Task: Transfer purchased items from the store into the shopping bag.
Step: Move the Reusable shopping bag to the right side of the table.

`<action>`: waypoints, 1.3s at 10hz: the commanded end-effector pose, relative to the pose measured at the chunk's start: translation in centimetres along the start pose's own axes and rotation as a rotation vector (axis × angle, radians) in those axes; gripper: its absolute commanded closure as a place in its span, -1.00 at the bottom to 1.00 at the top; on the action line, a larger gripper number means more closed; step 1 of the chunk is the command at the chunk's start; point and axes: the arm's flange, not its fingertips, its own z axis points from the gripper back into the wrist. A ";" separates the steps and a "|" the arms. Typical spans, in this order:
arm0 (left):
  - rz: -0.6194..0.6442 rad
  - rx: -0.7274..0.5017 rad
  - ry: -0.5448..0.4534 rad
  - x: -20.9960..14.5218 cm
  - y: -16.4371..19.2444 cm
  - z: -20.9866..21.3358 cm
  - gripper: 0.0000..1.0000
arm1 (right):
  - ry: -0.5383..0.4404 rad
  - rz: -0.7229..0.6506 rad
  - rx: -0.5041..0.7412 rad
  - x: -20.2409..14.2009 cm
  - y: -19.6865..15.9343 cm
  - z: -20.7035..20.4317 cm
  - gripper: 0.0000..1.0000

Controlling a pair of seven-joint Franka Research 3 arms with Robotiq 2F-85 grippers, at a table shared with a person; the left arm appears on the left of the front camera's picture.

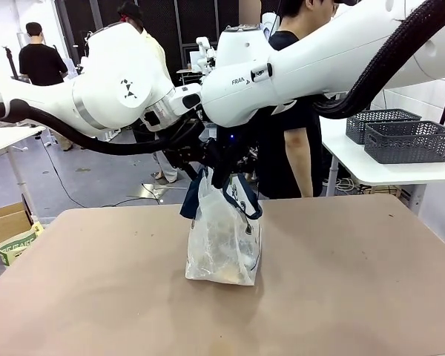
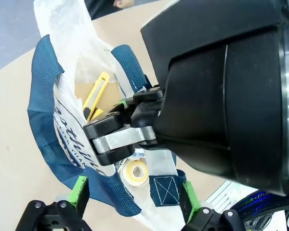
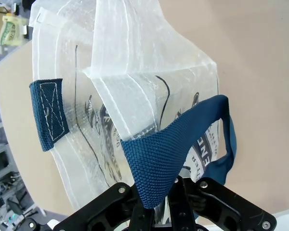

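Bright, even indoor light, soft shadow beneath the shopping bag (image 1: 222,237), wrist views edge-warped.

On my feed I have a wide tan surface (image 1: 356,282), matte and faintly scuffed, running from the near edge to the far side. Resting on it is the shopping bag (image 1: 224,241), upright near the middle, its base on the top and a soft shadow at its foot. At far right, a separate white surface (image 1: 356,165) carries two dark grey slotted baskets (image 1: 409,142), close together.
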 end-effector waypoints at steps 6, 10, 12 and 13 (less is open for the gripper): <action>-0.090 0.021 0.049 -0.7 -1.0 -0.9 1.00 | -0.014 0.003 0.036 -0.2 -0.2 0.7 1.00; -0.089 0.016 0.030 -0.5 -0.9 -0.1 1.00 | -0.012 0.008 0.033 -0.2 -0.1 0.8 1.00; -0.096 0.011 -0.001 -0.5 -0.7 0.7 0.60 | -0.008 0.011 0.030 -0.2 -0.1 0.7 1.00; -0.099 -0.004 0.000 -0.6 -0.7 1.0 0.20 | -0.007 0.012 0.029 -0.1 -0.1 0.6 1.00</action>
